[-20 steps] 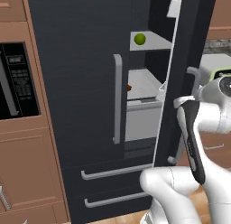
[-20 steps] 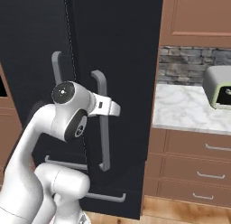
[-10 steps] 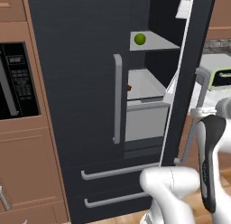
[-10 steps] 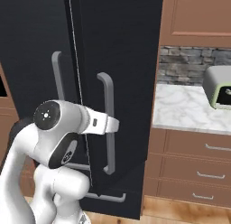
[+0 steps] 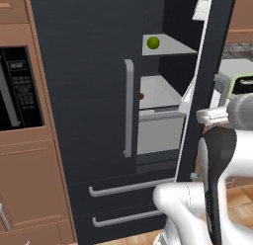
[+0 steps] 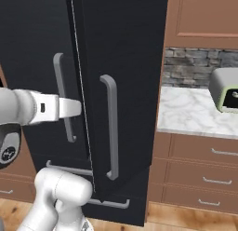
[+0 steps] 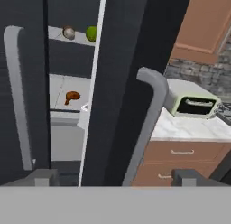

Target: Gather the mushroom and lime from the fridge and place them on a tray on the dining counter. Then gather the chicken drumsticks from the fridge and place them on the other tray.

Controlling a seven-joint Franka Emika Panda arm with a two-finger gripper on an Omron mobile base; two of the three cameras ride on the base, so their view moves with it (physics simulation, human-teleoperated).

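The fridge's right door [image 6: 121, 48] stands partly ajar. Through the gap, a green lime [image 7: 91, 33] and a pale mushroom [image 7: 68, 32] share an upper shelf, and an orange-brown chicken drumstick [image 7: 71, 97] lies on the shelf below. The lime [image 5: 153, 42] also shows from the left base. My gripper [image 7: 115, 178] is open, with its fingertips [image 7: 43, 177] spread wide. The door's grey handle [image 7: 146, 114] stands just ahead between them, untouched. My hand [image 6: 69, 108] points at the door's edge. Trays and dining counter are out of view.
A toaster oven [image 6: 225, 90] sits on the marble counter [image 6: 190, 113] right of the fridge, with wooden drawers [image 6: 218, 153] under it. A built-in microwave [image 5: 17, 88] is at the left. The shut left door carries its own handle [image 5: 128, 108], and freezer drawers [image 5: 128, 189] lie below.
The jaws have opened and let go of the right door's handle. The hand has drawn back from it. The door stays ajar.
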